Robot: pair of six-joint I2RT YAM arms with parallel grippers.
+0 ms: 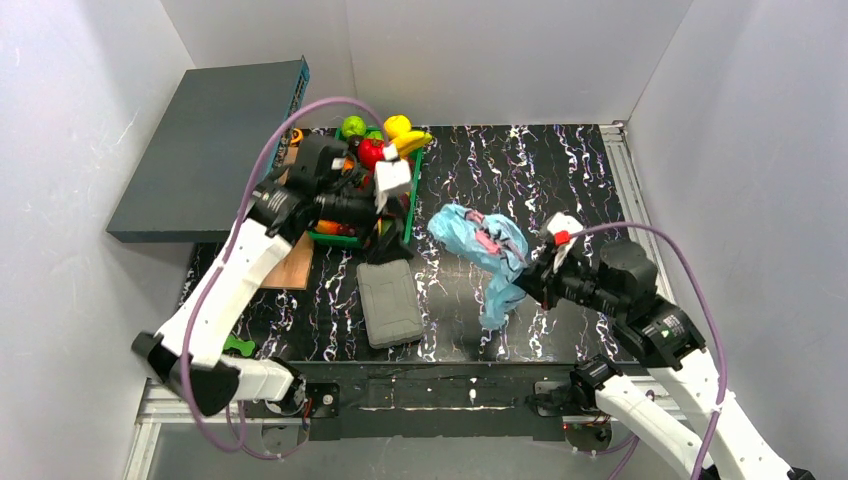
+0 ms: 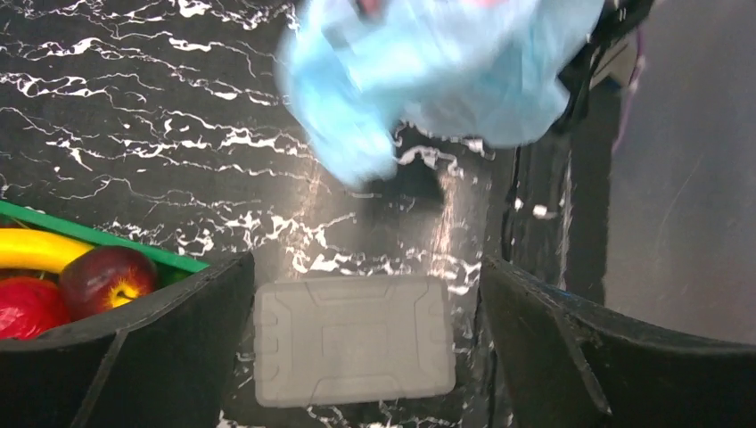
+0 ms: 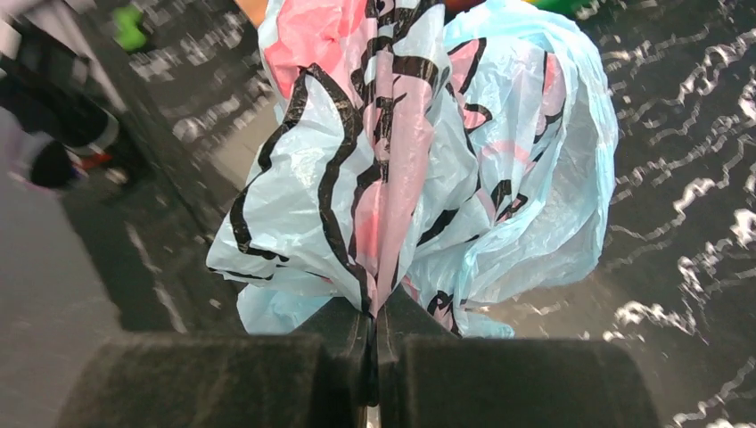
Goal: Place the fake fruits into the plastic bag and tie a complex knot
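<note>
White-walled booth, black tabletop [image 1: 560,170] with white marble veining. The thin, crinkly light-blue plastic bag [image 1: 480,245] with pink-and-black cartoon print is centre-right, bunched and apparently lifted off the surface. The right gripper [image 3: 374,334] is clamped tight on a gathered pleat of it, and the bag fans away from the fingertips toward the left arm. No knot visible. The small glossy fake fruits [image 1: 372,152] (yellow banana, red and green apples) are piled in a green rectangular plastic tray [image 2: 116,243] at back left, none visibly in the bag. The left gripper [image 2: 365,294] hovers at the tray's near-right edge, jaws spread wide, holding nothing. A grey ribbed rectangular case [image 1: 390,303] lies flat on the table below it. Key relation: the fruits sit just beside one left finger and lower, while the bag lies off to the other side, toward the right arm. So the left arm is the nearer one for picking. Bag mouth not discernible; it likely needs opening before loading.
</note>
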